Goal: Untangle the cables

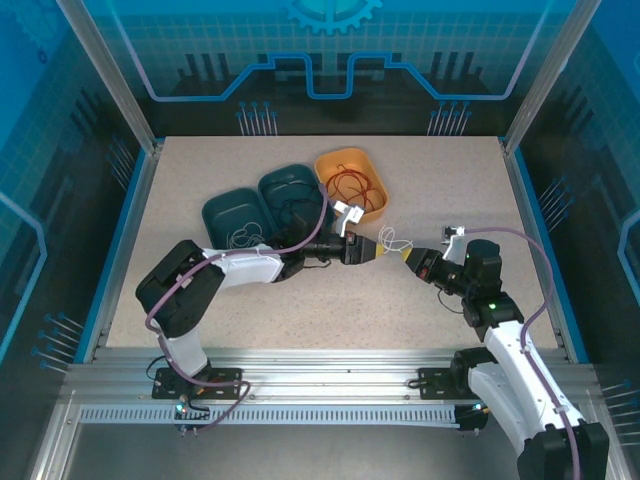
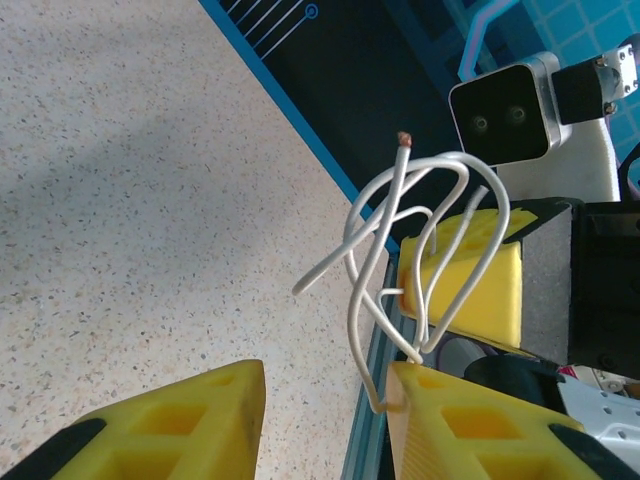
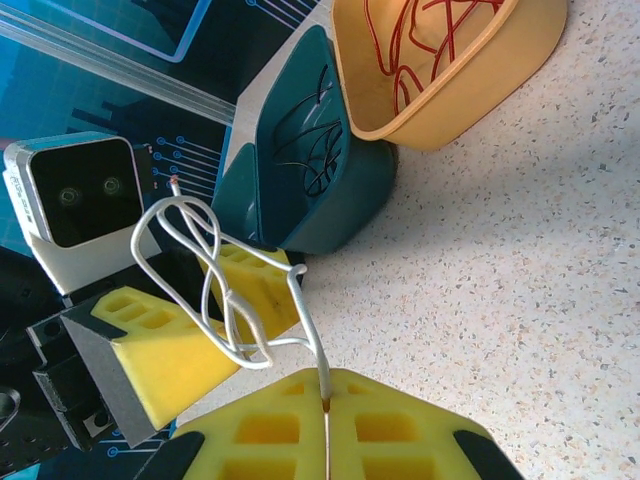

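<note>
Thin red wire [image 3: 420, 50] lies in the orange plastic tray [image 3: 450, 110], thin black wire [image 3: 310, 140] in one teal plastic tray [image 3: 340, 200], whitish wire in the other: 3 sorted. Another whitish wire [image 3: 215, 290] unresolved, looped, clamped in the closed right gripper [image 3: 325, 400]; left gripper [image 2: 325, 385] jaws apart

Lab — blue-panelled, aluminium-framed robot cell [image 1: 420, 50].

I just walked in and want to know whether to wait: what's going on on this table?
The two arms meet over the middle of the table with a tangled white wire between them. The right gripper is shut on the wire. The left gripper is open, with the wire resting against one finger. A red wire lies in the orange tray, and a black wire in the teal tray beside it.
</note>
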Action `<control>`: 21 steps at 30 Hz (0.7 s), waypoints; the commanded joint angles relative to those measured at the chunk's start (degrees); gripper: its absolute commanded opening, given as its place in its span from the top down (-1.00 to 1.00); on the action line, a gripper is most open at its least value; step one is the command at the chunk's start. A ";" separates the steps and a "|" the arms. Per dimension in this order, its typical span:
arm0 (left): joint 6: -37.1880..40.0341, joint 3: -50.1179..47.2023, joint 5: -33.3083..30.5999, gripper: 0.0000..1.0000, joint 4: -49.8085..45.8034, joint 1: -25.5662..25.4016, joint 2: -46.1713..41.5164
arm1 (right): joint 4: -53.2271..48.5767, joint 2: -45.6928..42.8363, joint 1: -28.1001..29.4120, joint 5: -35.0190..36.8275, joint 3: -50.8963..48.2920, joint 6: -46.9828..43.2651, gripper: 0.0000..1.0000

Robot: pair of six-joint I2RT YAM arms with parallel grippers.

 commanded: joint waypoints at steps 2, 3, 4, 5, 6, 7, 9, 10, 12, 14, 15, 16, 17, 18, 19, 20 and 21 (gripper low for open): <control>-1.11 1.12 1.60 0.24 2.18 -0.48 0.88 | 2.07 0.28 0.97 0.45 0.41 -0.03 0.83; -0.99 1.21 1.56 0.24 1.79 -0.47 0.93 | 2.35 0.41 1.01 0.43 0.44 0.06 0.83; -0.97 1.39 1.56 0.25 1.72 -0.45 1.10 | 2.52 0.55 1.09 0.33 0.57 0.03 0.83; -1.09 1.55 1.56 0.26 1.68 -0.45 1.23 | 2.62 0.77 1.21 0.32 0.65 -0.02 0.83; -1.22 1.70 1.56 0.27 1.69 -0.46 1.33 | 2.63 0.97 1.31 0.32 0.82 -0.12 0.83; -1.40 1.84 1.51 0.30 1.80 -0.53 1.52 | 2.66 1.15 1.48 0.32 0.93 -0.34 0.83; -1.54 2.12 1.14 0.36 1.91 -0.44 1.76 | 2.32 1.60 1.95 0.58 1.35 -0.86 0.83; -1.60 2.21 1.03 0.40 1.93 -0.45 1.89 | 1.77 1.77 2.14 0.98 1.54 -1.23 0.83; -1.65 2.28 0.54 0.50 2.03 -0.51 1.87 | 0.75 1.90 2.60 1.89 1.84 -1.78 0.83; -1.51 2.13 -0.35 0.60 1.98 -0.45 1.66 | -0.61 1.80 2.75 2.94 2.03 -2.39 0.83; -1.35 1.95 -1.13 0.68 1.74 -0.36 1.32 | -1.34 1.61 2.82 3.50 2.00 -2.61 0.84; -1.16 1.67 -2.02 0.76 1.50 -0.25 0.94 | -2.18 1.37 2.72 4.15 2.06 -2.88 0.83; -0.92 1.38 -2.78 0.83 1.12 -0.11 0.45 | -3.04 1.07 2.78 4.78 2.13 -3.18 0.83; -0.62 1.02 -3.62 0.89 0.52 0.13 -0.12 | -4.56 0.66 2.76 5.85 2.36 -3.70 0.83; 0.04 0.54 -4.82 0.98 -0.41 0.38 -1.05 | -6.11 0.32 2.79 7.06 2.72 -4.31 0.84; 0.68 0.04 -5.96 1.00 -1.49 0.60 -1.99 | -7.86 0.01 2.79 8.13 3.21 -4.96 0.83; 1.63 -0.37 -7.25 1.00 -3.05 0.87 -3.22 | -9.90 -0.29 2.76 9.72 3.77 -5.78 0.83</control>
